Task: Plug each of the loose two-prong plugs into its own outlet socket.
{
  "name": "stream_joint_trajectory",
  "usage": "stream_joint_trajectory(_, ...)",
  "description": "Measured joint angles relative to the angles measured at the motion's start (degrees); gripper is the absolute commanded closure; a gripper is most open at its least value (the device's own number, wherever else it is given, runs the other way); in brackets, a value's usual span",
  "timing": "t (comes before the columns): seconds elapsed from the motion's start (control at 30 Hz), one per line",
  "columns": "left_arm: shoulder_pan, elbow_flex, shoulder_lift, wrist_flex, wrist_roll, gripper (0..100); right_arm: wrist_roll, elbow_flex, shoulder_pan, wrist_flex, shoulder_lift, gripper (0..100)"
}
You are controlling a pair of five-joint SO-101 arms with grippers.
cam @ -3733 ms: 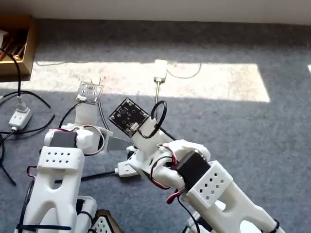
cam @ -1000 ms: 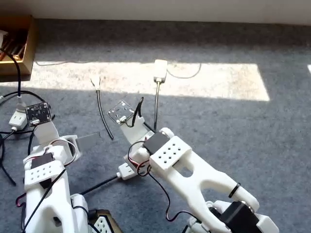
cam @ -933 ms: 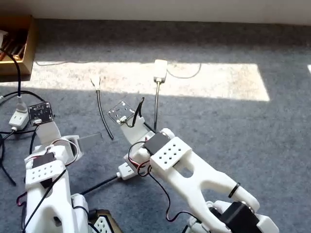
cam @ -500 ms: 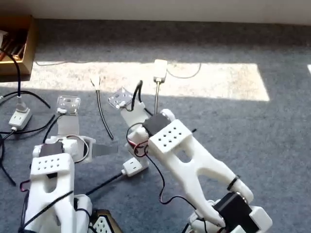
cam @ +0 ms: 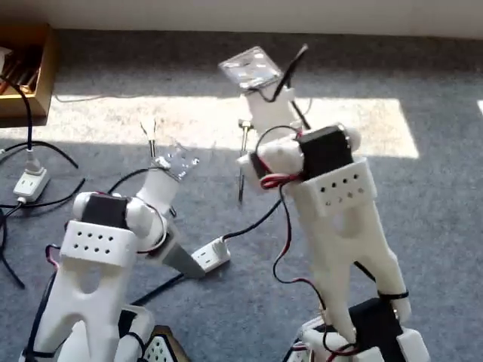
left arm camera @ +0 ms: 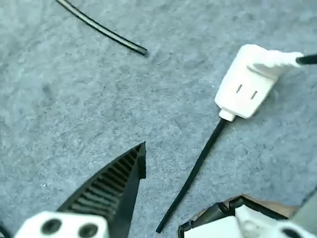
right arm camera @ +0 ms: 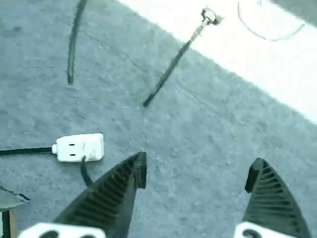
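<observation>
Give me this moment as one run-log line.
left gripper: open, empty, by outlet socket | right gripper: open, empty | plugs: one loose on carpet, others in sockets

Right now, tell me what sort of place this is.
Probably the floor of an indoor room, perhaps a home or office, rather than a tabletop. Grey carpet runs up to a pale wall base, a patch of sunlight falls across it, and a white outlet socket lies loose on its cord.

The grey carpeted floor [cam: 430, 219] carries a white outlet socket [cam: 214, 255] at lower centre. One loose black plug cable and another white outlet socket lie at upper centre. A third white socket [cam: 30, 183] lies at the left edge, below a wooden box [cam: 47, 72].
</observation>
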Motion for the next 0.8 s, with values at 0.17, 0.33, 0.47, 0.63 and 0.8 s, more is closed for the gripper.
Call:
stream_joint_trajectory(0.17, 0.97, 5.71, 0.00, -3.25, -5.89, 66, 3.43, 12.66, 12.92, -7.21, -2.64, 68.7)
stream_joint_trajectory(0.33, 0.97, 7.65, 0.00, -7.91, -6.68, 66, 5.27, 26.20, 15.82, -13.19, -8.62, 68.7)
stream_joint_trajectory(0.47, 4.31, 10.02, 0.00, -11.08, -6.51, 66, 5.54, 39.30, 16.09, -19.69, -13.27, 68.7)
stream_joint_trajectory(0.63, 10.46, 15.21, 0.00, -16.88, -6.68, 66, 5.54, 55.82, 16.09, -28.13, -19.60, 68.7)
stream_joint_trajectory(0.8, 13.01, 15.65, 0.00, -21.80, -6.68, 66, 5.54, 62.77, 16.00, -30.51, -25.93, 68.7)
